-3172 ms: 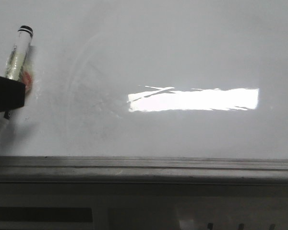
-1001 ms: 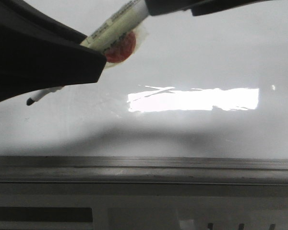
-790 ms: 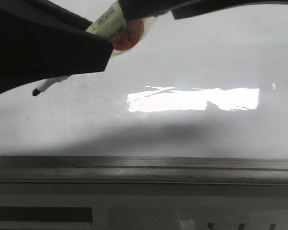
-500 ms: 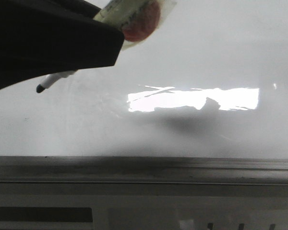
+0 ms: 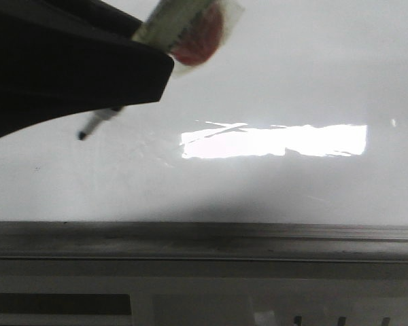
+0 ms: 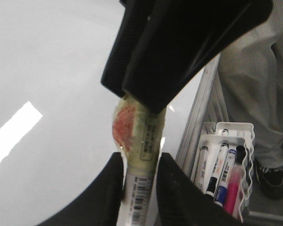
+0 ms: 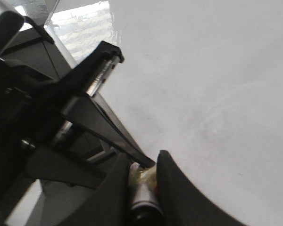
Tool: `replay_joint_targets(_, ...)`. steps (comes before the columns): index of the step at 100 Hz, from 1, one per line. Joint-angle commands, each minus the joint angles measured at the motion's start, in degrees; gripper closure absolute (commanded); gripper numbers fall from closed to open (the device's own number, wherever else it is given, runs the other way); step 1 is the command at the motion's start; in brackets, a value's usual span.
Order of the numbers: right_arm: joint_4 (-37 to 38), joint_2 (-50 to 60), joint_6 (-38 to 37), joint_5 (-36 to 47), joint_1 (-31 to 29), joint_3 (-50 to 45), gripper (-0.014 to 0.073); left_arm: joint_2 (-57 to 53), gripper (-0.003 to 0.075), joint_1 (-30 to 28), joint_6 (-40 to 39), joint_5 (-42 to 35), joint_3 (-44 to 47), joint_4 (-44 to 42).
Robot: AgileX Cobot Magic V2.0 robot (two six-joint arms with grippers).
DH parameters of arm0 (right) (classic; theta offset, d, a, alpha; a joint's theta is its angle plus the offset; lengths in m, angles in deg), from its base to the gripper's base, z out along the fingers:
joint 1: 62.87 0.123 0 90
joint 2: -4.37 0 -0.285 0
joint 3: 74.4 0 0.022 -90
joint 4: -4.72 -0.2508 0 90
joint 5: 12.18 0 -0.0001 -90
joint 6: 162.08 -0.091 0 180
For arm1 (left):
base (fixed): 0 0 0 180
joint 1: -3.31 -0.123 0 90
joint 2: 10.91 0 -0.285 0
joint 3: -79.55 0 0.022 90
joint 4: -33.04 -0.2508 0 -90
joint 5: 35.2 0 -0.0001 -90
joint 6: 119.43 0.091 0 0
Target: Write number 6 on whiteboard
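The whiteboard (image 5: 292,75) is glossy white with a bright glare (image 5: 272,141) and a grey rail (image 5: 204,238); no black stroke of a number 6 shows on it. My left gripper (image 5: 149,61) is shut on a white marker pen (image 5: 180,17) that carries a red sticker (image 5: 198,37). The pen's black tip (image 5: 81,136) is over the board; I cannot tell if it touches. In the left wrist view the left gripper (image 6: 140,159) clamps the pen (image 6: 140,188), and the right gripper (image 6: 146,89) holds its far end. The right gripper (image 7: 144,162) is shut on that pen end (image 7: 142,188).
A white tray (image 6: 245,129) with several markers stands beyond the board's rail. A person's grey trouser leg (image 6: 269,94) is beside it. The left arm's black body (image 7: 42,122) sits close to the right gripper.
The pen tip has moved right and slightly down over the board. The right gripper has gone out of the front view over the top edge. The shadow on the board has shifted.
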Motion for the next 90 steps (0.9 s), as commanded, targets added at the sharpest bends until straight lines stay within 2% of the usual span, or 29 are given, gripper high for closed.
replay_joint_targets(1,1.13,0.32,1.21,4.23,-0.91,1.68,0.0662,-0.83,0.0416,0.38,-1.32,-5.78,-1.86,2.43)
replay_joint_targets(5,1.13,0.32,1.21,4.15,-0.91,1.68,0.0662,-0.83,0.0363,0.18,-1.32,-5.63,-1.86,3.12)
replay_joint_targets(11,1.03,0.32,1.1,4.15,-0.91,1.68,0.0662,-1.39,0.0337,0.18,-1.32,-4.89,-1.86,4.77)
replay_joint_targets(27,-1.01,0.32,0.23,4.15,-2.5,1.68,0.0657,-5.11,0.0345,-0.8,0.75,-0.12,-1.86,9.51)
replay_joint_targets(42,-3.8,0.32,0.23,3.91,-4.53,1.68,0.0657,-11.06,0.0357,-7.67,0.75,8.13,-1.86,12.83)
replay_joint_targets(52,-4.21,0.32,0.23,4.36,-4.92,1.68,0.0657,-14.76,0.0375,-12.66,0.75,8.48,-1.86,16.28)
replay_joint_targets(63,-4.6,-0.48,0.23,4.84,-6.09,3.39,0.0657,-17.6,0.039,-16.91,0.75,8.48,-1.86,16.4)
replay_joint_targets(90,-4.6,-9.49,0.33,3.49,-13.21,13.99,0.0657,-18.47,0.0406,-20.16,0.75,8.48,-1.86,17.28)
